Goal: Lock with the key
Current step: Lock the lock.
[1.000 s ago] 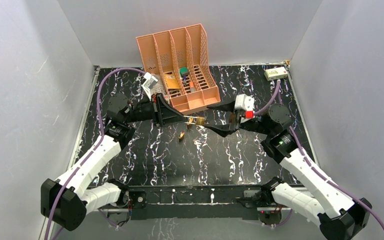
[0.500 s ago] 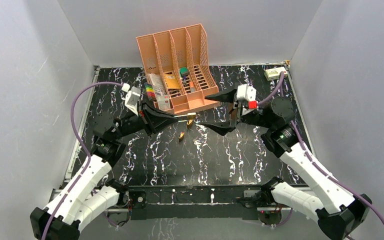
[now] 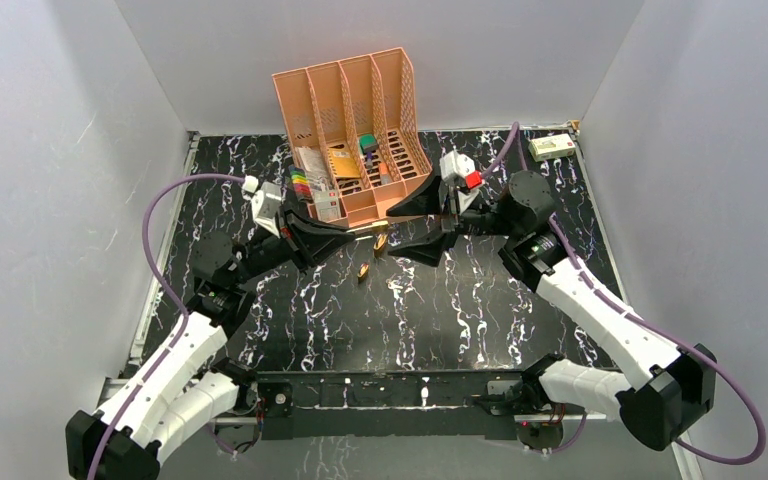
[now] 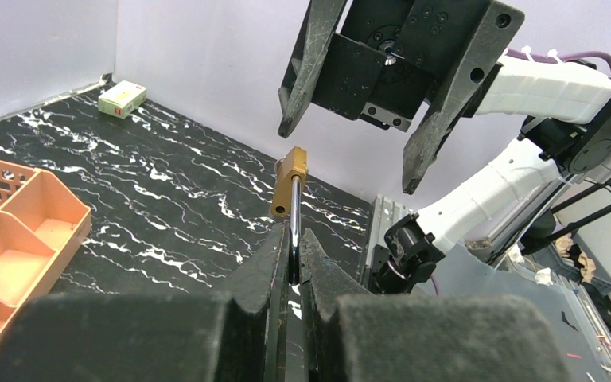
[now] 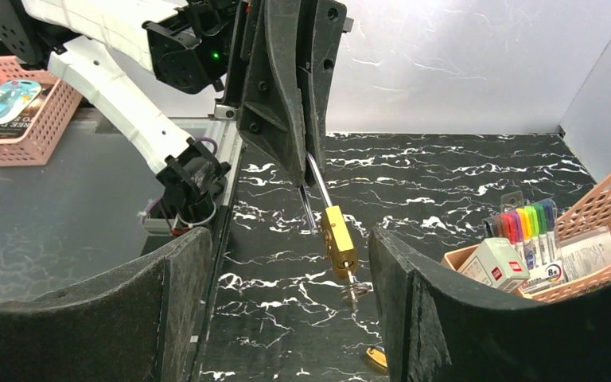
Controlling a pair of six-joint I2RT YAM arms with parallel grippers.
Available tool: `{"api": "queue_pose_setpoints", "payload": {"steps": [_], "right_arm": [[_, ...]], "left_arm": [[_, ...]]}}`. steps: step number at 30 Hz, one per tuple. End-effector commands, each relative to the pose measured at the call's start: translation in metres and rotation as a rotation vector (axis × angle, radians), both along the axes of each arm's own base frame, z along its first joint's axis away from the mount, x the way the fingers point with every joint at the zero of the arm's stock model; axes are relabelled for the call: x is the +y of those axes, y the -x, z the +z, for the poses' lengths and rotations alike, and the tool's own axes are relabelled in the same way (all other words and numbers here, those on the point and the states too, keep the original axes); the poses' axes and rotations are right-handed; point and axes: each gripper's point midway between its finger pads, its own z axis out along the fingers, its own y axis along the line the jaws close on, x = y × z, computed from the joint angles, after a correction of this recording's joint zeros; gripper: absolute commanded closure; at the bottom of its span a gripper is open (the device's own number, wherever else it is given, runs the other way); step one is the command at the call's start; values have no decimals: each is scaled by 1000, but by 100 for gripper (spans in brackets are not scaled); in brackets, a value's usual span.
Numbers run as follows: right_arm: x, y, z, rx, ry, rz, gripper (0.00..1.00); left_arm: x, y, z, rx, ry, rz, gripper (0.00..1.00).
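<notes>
Left fingers (image 4: 256,280) pinch the brass padlock (image 5: 339,240) by its shackle, right fingers (image 5: 181,306) spread; marker pack (image 5: 525,227) print illegible.

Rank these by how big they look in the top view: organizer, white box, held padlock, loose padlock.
1. organizer, by far the largest
2. white box
3. held padlock and loose padlock, both tiny brass specks and too alike to rank
</notes>
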Motion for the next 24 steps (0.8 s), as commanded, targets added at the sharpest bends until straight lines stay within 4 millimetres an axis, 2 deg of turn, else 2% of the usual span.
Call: {"api": "queue_pose_setpoints", "payload": {"steps": [1, 7, 18, 24], "right_arm": [[-1, 2, 33, -77, -68, 13, 21], [5, -7, 28, -53, -63, 7, 24], [9, -7, 32, -45, -68, 35, 31], [10, -8, 31, -31, -67, 40, 39]], "left_arm": [[7, 8, 31, -155, 51, 18, 100], [6, 13, 32, -172, 50, 1, 100], [6, 14, 31, -183, 45, -7, 100], [6, 14, 31, -180, 45, -7, 100]]}}
